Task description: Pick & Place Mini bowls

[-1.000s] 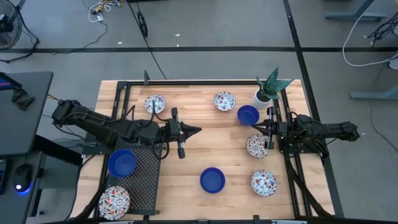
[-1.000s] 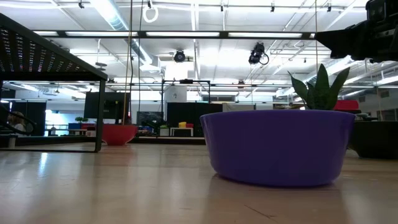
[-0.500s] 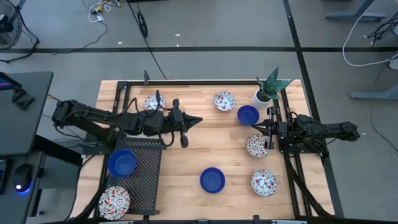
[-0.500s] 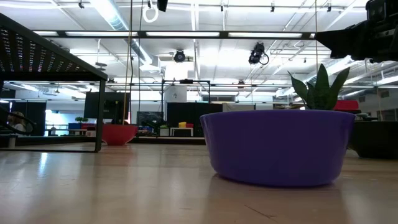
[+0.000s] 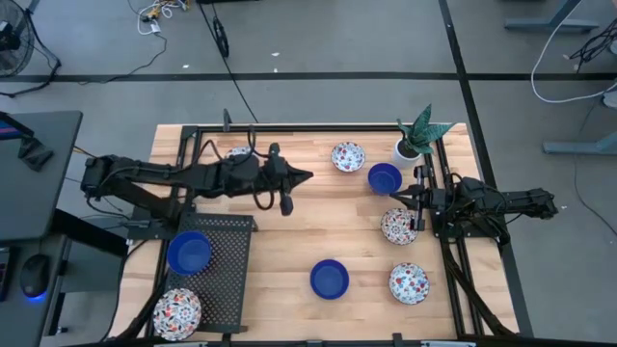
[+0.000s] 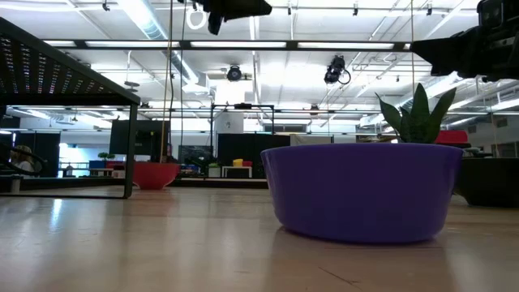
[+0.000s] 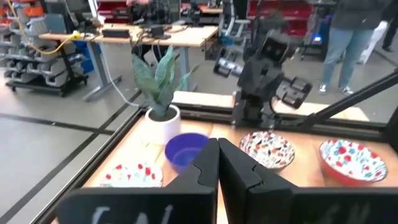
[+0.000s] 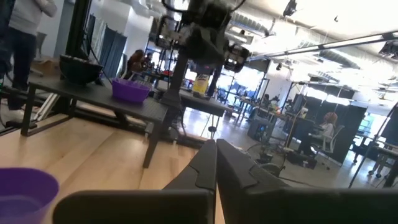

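Left arm swings toward 12 o'clock, its hand empty

In the last second the left hand (image 5: 307, 176) moved from the middle of the worktop (image 5: 318, 231) toward the far edge; its fingers are pressed together and hold nothing, and the arm now covers the floral bowl that lay at about 11 o'clock. I judge it is travelling to the next bowl, perhaps the floral bowl (image 5: 348, 155) at 12 o'clock. Two bowls already sit on the black rack (image 5: 222, 275) at 8 o'clock: a blue bowl (image 5: 189, 252) and a floral one (image 5: 176, 309). The right hand (image 5: 400, 199) waits at 3 o'clock, fingers together, between two other bowls.
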